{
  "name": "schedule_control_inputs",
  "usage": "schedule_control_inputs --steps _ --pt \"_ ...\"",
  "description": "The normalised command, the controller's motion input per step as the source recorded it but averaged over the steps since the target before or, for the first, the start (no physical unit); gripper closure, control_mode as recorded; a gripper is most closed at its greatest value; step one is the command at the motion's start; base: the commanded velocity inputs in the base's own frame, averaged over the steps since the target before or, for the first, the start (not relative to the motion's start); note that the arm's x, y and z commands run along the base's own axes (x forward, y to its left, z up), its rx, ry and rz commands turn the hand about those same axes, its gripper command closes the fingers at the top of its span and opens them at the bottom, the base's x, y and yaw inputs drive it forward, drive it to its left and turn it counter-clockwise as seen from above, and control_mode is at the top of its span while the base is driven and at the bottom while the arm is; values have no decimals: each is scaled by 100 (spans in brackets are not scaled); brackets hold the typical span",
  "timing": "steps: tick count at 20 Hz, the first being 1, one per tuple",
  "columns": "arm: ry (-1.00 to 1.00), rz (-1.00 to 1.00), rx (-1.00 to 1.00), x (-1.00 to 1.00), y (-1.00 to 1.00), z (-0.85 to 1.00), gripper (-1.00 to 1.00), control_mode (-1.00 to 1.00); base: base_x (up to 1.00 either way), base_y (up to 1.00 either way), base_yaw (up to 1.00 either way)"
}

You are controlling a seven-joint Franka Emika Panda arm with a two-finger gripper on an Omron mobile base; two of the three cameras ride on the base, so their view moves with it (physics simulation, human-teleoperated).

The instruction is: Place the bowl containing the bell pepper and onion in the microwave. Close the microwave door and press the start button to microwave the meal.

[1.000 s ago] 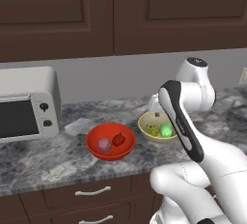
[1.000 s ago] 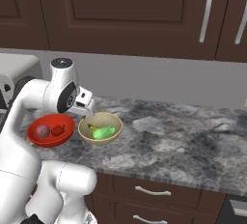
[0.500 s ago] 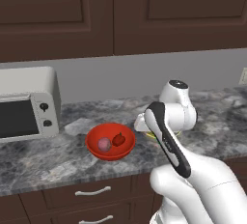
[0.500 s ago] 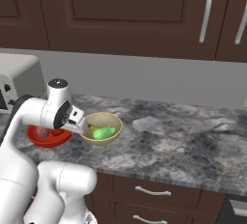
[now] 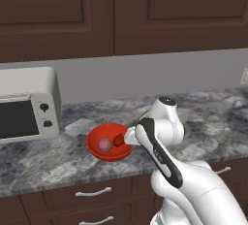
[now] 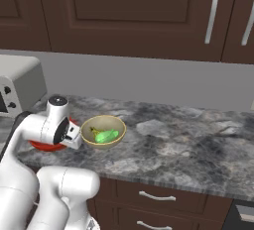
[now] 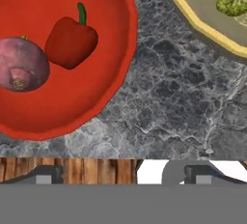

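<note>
bowl: wide shallow glossy red bowl [image 5: 109,143] sits upright on the grey marbled stone counter [image 5: 58,158], opening up; round, no long axis. In hand view [image 7: 58,54] it takes the 9–12 o'clock part.
pepper: small dark red bell pepper [image 7: 71,42] lies inside bowl, green stem pointing to 12 o'clock in hand view, long axis approx 12–6. In left base view [image 5: 117,140] it's at bowl's 3 o'clock side.
onion: round pinkish-purple onion [image 7: 21,64] inside bowl, just beside pepper at its 8 o'clock; root end faces cam. In left base view [image 5: 103,145] it's at pepper's 9 o'clock.
gripper: two-finger gripper [image 7: 123,172] released, jaws spread wide, nothing between them; hovers over bare counter just off bowl's rim, at its 4 o'clock in hand view. Dark fingertips [image 7: 46,174] low in that view.
other bowl: tan-yellow bowl w/ green items [image 6: 103,132] at red bowl's [image 6: 47,144] 3 o'clock in right base view, apart from it; its rim [image 7: 202,22] at 1 o'clock in hand view.
microwave: small silver box w/ two black knobs [image 5: 28,103] on counter at 9 o'clock in left base view, well apart from bowl.
vs earlier: arm has folded lower and swung toward red bowl; wrist now covers tan bowl in left base view. Bowls, veg unmoved. Jaws as wide as before.
</note>
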Motion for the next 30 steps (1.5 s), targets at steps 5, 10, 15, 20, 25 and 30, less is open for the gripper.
schedule_control_inputs --steps 5,10,15,20,25,30 --pt "8 0 0 32 15 -35 -100 -100 0 0 0" --pt "8 0 0 42 2 -29 -100 -100 0 0 0" --pt "1 0 0 32 0 -26 -100 -100 0 0 0" --pt "0 0 1 21 6 -29 -100 -100 0 0 0" --pt "-4 0 1 14 16 -29 -100 -100 0 0 0" --pt "-4 -1 0 1 7 -23 100 -100 0 0 0"
